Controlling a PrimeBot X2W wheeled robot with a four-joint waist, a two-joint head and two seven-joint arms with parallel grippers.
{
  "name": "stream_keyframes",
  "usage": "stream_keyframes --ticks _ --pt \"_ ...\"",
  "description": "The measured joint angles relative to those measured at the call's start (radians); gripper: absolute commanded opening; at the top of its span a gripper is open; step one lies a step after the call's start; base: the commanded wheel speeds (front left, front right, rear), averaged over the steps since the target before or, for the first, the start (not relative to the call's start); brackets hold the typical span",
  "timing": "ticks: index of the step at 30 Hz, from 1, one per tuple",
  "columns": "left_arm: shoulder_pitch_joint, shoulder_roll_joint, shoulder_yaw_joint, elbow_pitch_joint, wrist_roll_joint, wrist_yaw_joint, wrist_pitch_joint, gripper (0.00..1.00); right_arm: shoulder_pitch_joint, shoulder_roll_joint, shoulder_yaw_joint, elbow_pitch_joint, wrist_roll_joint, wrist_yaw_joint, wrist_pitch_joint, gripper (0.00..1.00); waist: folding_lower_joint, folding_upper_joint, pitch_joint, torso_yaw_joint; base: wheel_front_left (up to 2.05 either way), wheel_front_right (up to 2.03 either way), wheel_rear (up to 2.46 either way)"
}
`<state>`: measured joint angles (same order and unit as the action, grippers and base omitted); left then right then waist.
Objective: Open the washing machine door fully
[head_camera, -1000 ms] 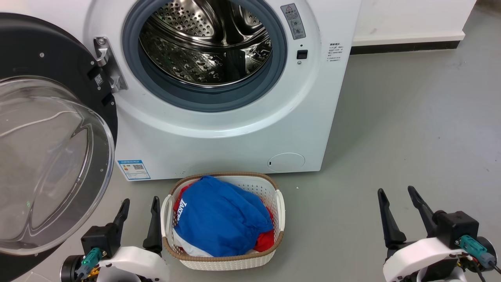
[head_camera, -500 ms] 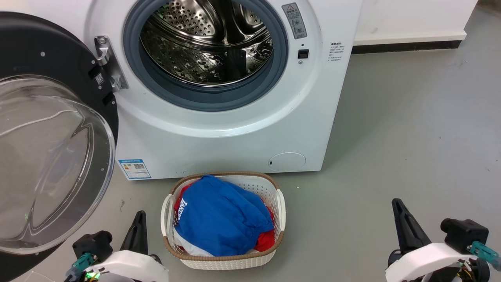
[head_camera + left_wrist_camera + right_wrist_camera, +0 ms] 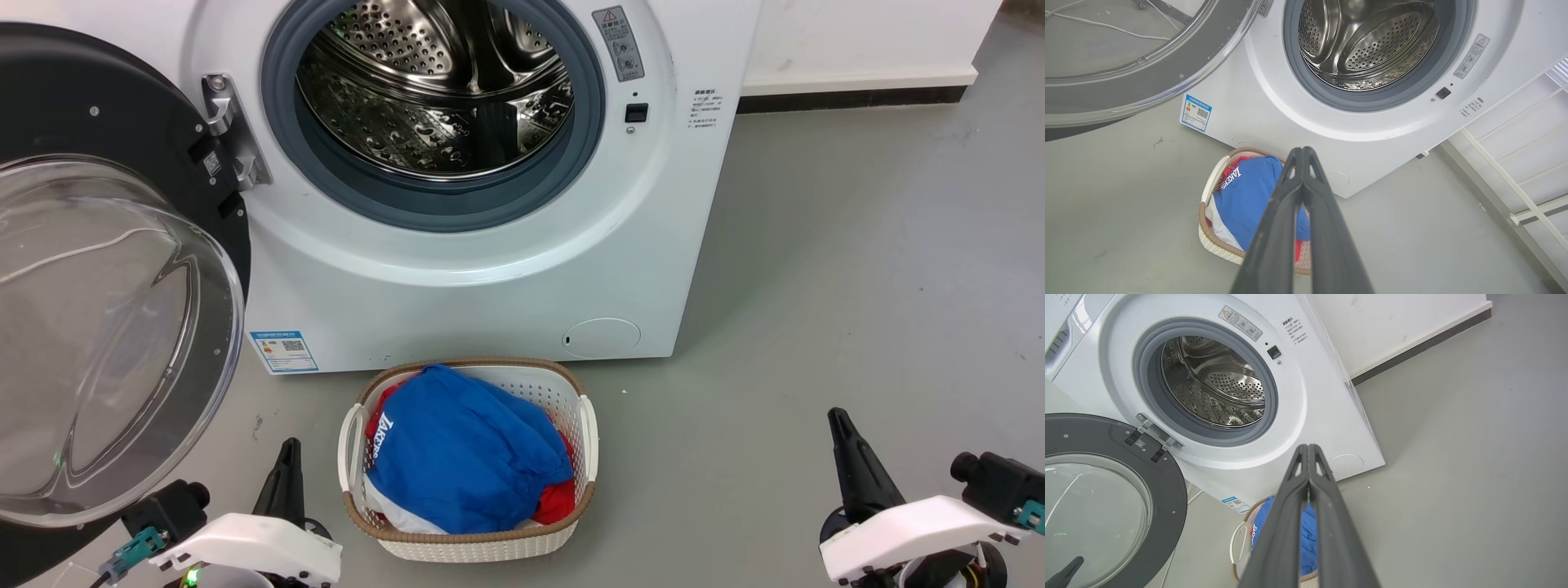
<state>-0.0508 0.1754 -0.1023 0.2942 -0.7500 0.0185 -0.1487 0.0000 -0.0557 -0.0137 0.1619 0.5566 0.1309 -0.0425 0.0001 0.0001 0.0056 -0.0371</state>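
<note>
The big white front-loading washing machine (image 3: 490, 269) is standing square ahead, and its large round glossy black door with the bulging clear glass bowl (image 3: 114, 286) is hanging wide open on the robot's left. It is swinging off the metal hinge (image 3: 229, 131) at the left edge of the opening, with the inner side of the glass bowl facing the head camera. The door is sitting well clear of the grey rubber gasket (image 3: 457, 208), which is leaving the perforated steel drum (image 3: 441, 90) fully exposed.

The left gripper (image 3: 1303, 150) is hovering low, near the bottom of the door and touching nothing. In its wrist view the two long dark fingers are pressing together at the tips, gripping nothing. The right gripper (image 3: 1308, 446) is hanging low on the far right over the grey floor (image 3: 857, 286), well apart from the machine. Its fingers too are meeting at the tips with nothing between them.

On the floor, just in front of the machine, the white woven-rim laundry basket (image 3: 482, 551) is sitting between the two grippers. A blue garment (image 3: 465, 457) is lying heaped over red cloth (image 3: 551, 502) inside it. The small blue label (image 3: 282, 351) and the round flap (image 3: 601, 337) are showing low on the front panel.
</note>
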Motion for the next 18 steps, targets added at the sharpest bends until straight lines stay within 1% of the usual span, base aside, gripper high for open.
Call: stream_keyframes --ticks 18 --pt "-0.013 -0.031 0.053 -0.012 -0.217 -0.036 0.067 0.0 -0.022 -0.003 -0.017 0.019 0.272 0.0 0.034 0.0 0.0 0.0 0.0 0.007 0.0 0.0 0.0"
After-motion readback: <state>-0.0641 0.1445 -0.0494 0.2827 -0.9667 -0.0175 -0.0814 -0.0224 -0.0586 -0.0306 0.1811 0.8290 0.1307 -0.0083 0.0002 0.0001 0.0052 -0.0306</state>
